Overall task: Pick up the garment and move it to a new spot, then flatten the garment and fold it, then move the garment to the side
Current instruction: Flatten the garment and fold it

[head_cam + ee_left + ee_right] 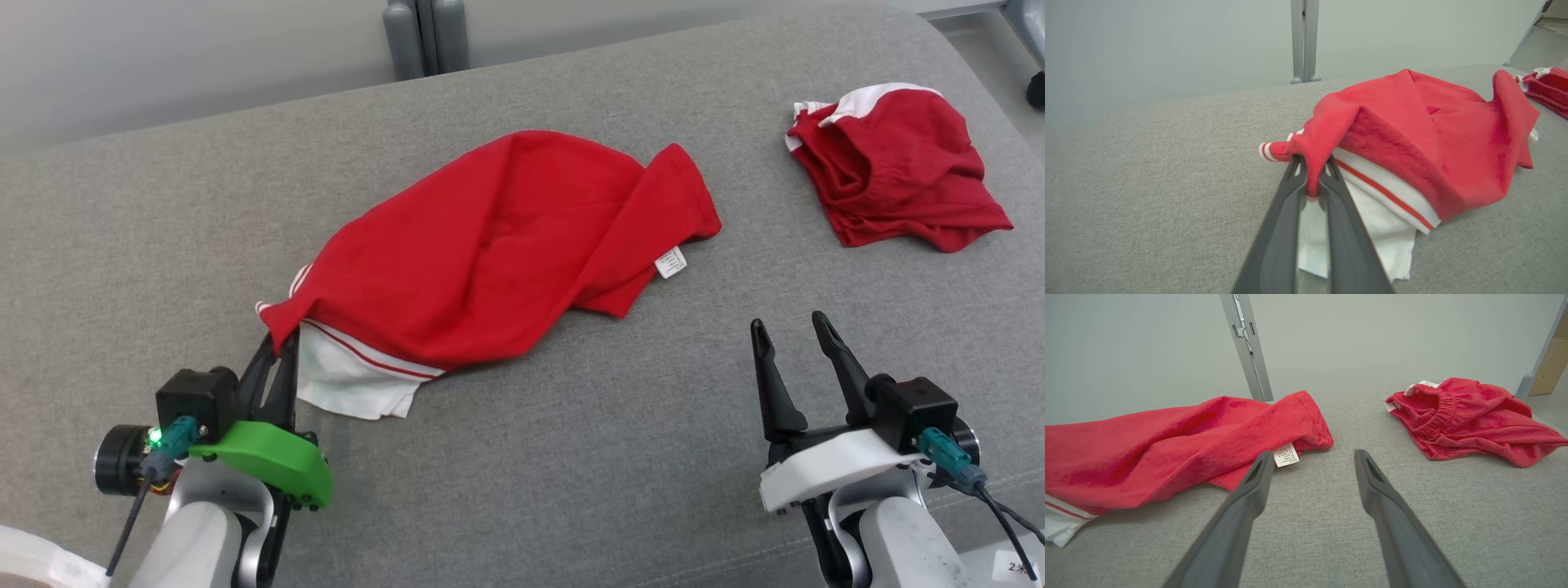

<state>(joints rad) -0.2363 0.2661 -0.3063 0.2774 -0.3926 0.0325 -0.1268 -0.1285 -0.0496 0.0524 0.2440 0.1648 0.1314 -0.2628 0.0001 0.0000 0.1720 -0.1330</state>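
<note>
A crumpled red garment (498, 245) with white, red-striped trim lies across the middle of the grey surface; it also shows as the red garment (1425, 139) and the red garment (1167, 445). My left gripper (277, 343) is shut on its red near-left corner, and in the left wrist view the fabric is pinched between the fingers of the left gripper (1312, 171). A white care label (671, 262) sticks out of the garment's right side. My right gripper (792, 331) stands open over bare surface, right of the garment, and the right gripper (1310, 457) holds nothing.
A second red garment (894, 167) with white trim lies bunched at the far right, seen as the bunched garment (1466, 418). The grey padded surface (571, 457) runs wide around both. A grey post (424, 37) stands behind the far edge.
</note>
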